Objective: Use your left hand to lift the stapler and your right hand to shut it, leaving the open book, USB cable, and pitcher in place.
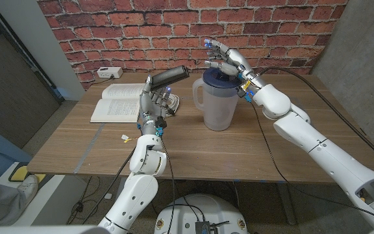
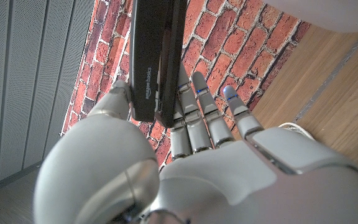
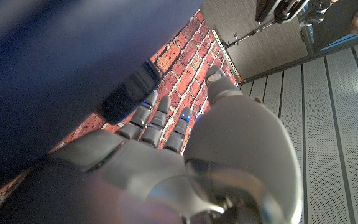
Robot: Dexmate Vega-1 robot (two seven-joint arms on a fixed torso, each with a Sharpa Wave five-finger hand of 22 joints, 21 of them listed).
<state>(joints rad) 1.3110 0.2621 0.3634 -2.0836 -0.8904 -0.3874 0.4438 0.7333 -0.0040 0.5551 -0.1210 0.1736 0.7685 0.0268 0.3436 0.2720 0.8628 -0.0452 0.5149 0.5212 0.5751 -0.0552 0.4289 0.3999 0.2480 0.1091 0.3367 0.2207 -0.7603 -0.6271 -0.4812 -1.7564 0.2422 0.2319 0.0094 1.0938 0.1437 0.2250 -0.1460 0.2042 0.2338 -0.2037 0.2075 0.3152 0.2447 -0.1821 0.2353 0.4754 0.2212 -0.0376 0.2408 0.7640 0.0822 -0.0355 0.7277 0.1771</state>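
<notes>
One pitcher between stapler and right hand.

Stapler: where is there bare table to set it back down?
Bare wood lies right of the pitcher and along the near table edge. It is crowded around the left hand holding the stapler: open book, cable.

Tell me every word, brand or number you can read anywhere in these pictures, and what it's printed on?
"amazon basics": small white print along the side of the black stapler that the left hand holds, in the left wrist view.
Open book: the pages carry print, but it is too small to read in the head view.
White box by the brick wall: no readable marking.
Pitcher: no label that I can see.
</notes>
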